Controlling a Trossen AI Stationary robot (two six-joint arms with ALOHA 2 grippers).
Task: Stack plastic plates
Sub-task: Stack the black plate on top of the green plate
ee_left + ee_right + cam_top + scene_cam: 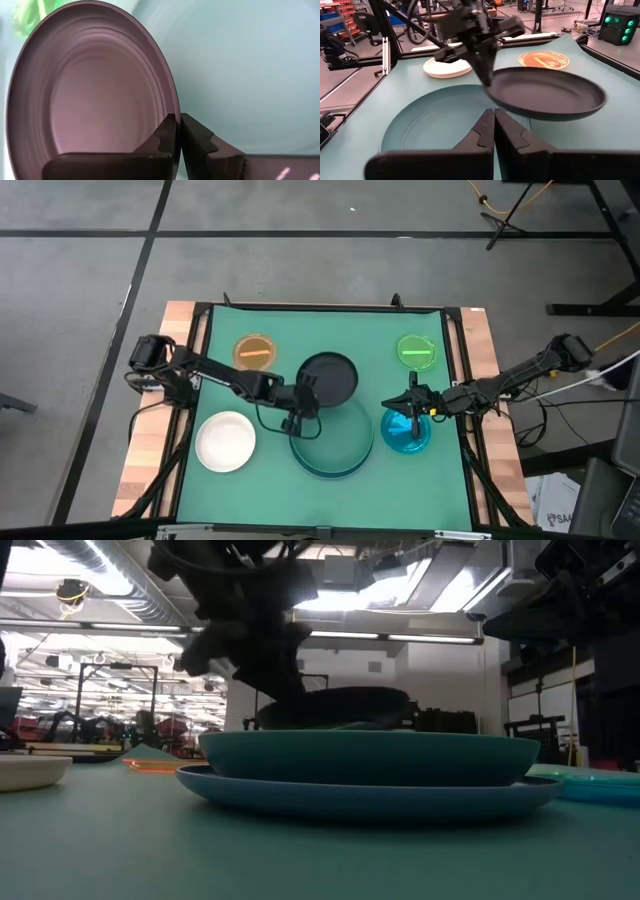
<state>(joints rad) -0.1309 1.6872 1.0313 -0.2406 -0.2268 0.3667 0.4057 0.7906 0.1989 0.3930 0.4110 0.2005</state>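
The dark teal plate [331, 446] is seen nearest on the green counter [330, 330], nested in the light blue plate [370, 797] beneath it, its rim the higher. The black plate [329, 377] is held in the air above the far edge of this pair, at about 12 o'clock from it, tilted slightly. Its rim is clamped at its 7 o'clock side by the left gripper [306, 392], whose fingers [169, 137] are narrowed onto the thin edge. At 3 o'clock from the stacked pair, the cyan plate [406, 431] lies flat, and the right gripper [413, 412] is set over it with its fingers [485, 131] pressed together, nothing held between them. The white plate [225, 441] lies at 9 o'clock. Farther off, the orange plate [255, 351] is found at 11 o'clock and the green plate [417, 350] at 1 o'clock, each empty.
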